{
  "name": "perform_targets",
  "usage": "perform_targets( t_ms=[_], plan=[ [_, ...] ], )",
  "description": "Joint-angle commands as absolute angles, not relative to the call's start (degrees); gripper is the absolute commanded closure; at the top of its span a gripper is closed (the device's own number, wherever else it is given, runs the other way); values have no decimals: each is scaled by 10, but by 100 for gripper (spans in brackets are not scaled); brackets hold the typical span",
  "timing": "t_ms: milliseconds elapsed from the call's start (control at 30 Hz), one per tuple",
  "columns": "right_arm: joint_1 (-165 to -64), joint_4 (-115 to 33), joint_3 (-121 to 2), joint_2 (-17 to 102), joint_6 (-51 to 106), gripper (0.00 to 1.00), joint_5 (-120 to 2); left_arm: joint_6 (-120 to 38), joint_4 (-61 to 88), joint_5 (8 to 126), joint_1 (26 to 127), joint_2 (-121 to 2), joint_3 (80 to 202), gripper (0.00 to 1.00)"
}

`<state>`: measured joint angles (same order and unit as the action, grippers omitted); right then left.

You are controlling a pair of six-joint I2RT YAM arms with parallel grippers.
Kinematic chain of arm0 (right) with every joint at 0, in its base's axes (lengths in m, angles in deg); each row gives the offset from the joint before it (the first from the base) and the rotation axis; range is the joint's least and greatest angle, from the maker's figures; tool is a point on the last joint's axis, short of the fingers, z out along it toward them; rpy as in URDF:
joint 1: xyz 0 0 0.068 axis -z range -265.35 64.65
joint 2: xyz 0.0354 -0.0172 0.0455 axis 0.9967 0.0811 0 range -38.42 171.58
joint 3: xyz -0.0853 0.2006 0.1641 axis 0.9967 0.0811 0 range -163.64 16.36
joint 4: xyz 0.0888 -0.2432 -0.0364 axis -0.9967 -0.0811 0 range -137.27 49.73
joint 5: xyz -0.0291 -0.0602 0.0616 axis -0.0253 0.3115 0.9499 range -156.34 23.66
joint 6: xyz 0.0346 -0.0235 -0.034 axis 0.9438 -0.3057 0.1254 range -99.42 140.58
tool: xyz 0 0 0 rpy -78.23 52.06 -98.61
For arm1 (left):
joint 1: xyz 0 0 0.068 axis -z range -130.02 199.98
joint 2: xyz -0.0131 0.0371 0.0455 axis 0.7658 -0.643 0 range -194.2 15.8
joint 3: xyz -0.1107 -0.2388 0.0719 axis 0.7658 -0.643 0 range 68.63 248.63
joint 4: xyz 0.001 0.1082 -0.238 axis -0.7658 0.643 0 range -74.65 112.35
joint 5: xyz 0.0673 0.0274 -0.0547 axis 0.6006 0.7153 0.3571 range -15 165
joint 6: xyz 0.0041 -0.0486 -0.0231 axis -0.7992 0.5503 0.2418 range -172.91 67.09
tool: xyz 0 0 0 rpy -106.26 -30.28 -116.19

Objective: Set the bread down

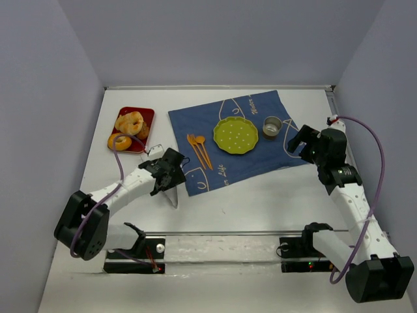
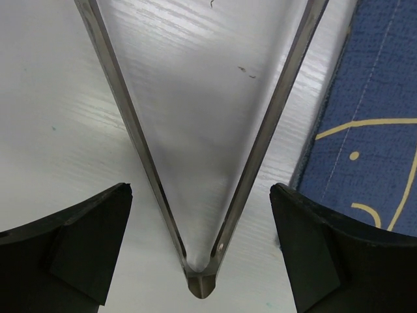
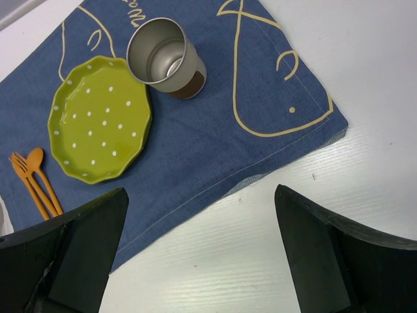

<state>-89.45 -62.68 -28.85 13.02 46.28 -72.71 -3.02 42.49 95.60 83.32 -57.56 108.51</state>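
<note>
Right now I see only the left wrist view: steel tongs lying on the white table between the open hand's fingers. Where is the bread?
Observer: The bread sits on a red tray at the table's far left, beyond the left hand, together with other baked pieces.
Reviewer: Where could it go?
Observer: A green plate lies bare on the blue cloth in the middle of the table.
Reviewer: And the right hand?
Observer: The right hand is open and holds nothing, above the cloth's right edge near a metal cup.
</note>
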Motion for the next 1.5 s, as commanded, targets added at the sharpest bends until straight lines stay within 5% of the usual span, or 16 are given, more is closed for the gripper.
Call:
perform_targets(
  t_ms=[0, 700, 1100, 1467],
  plan=[
    [-894, -613, -315, 129, 456, 0, -718, -22, 446, 980, 836, -592, 1103, 1],
    [-894, -614, -313, 126, 455, 0, -714, -44, 364, 1020, 804, -700, 1109, 1],
    [-894, -614, -313, 120, 451, 0, -708, -54, 393, 1031, 805, -621, 1124, 41],
    [-894, -614, -318, 131, 455, 0, -705, -71, 465, 1022, 805, -466, 1218, 42]
  ],
)
